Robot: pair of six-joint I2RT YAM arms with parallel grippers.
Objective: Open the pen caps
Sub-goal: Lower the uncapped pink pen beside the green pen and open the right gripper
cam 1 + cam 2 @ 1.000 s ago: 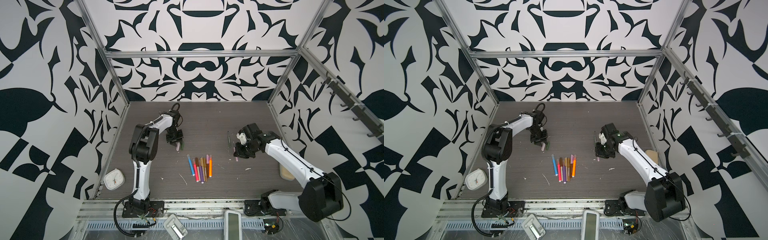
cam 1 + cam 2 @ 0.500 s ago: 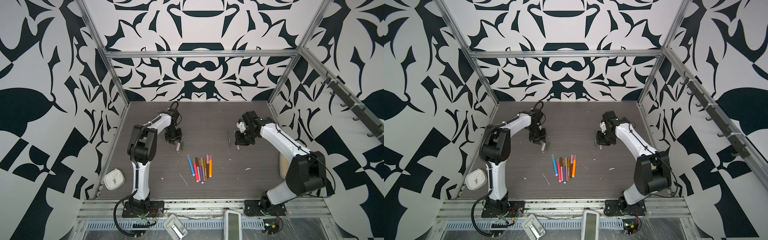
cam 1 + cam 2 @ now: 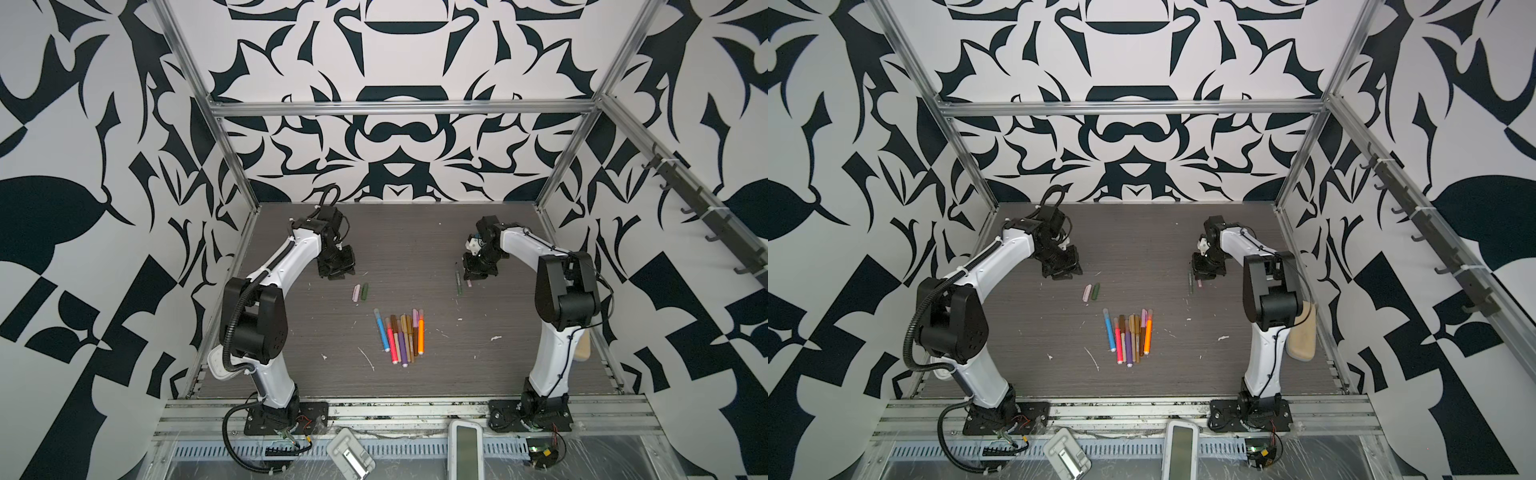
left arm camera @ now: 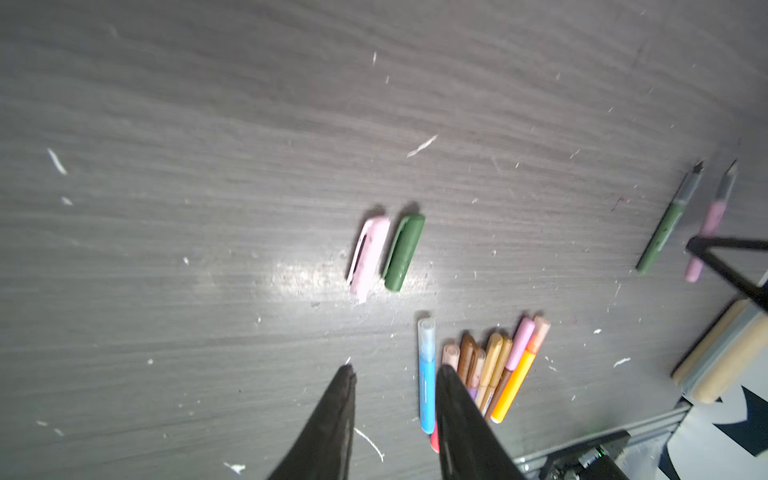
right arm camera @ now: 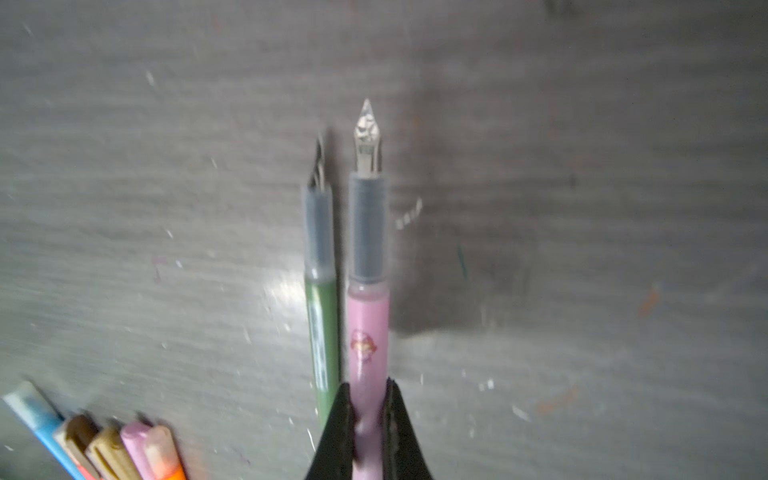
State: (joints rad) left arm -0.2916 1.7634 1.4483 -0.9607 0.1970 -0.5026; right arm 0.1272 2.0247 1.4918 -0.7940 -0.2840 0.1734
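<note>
Near the front of the table (image 3: 478, 374): fan of capped pens (image 3: 401, 338), packed tight; could scatter on a careless pick. Behind: pink cap (image 4: 370, 253) and green cap (image 4: 403, 251), off, side by side. Left gripper (image 4: 395, 370) narrowly parted, empty. Right gripper (image 5: 368, 395) clamped on uncapped pink pen (image 5: 369, 324), nib bare; may roll against green pen (image 5: 322, 316) on release.

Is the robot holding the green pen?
No, the right gripper pinches the pink pen, while the green pen lies beside it.
</note>
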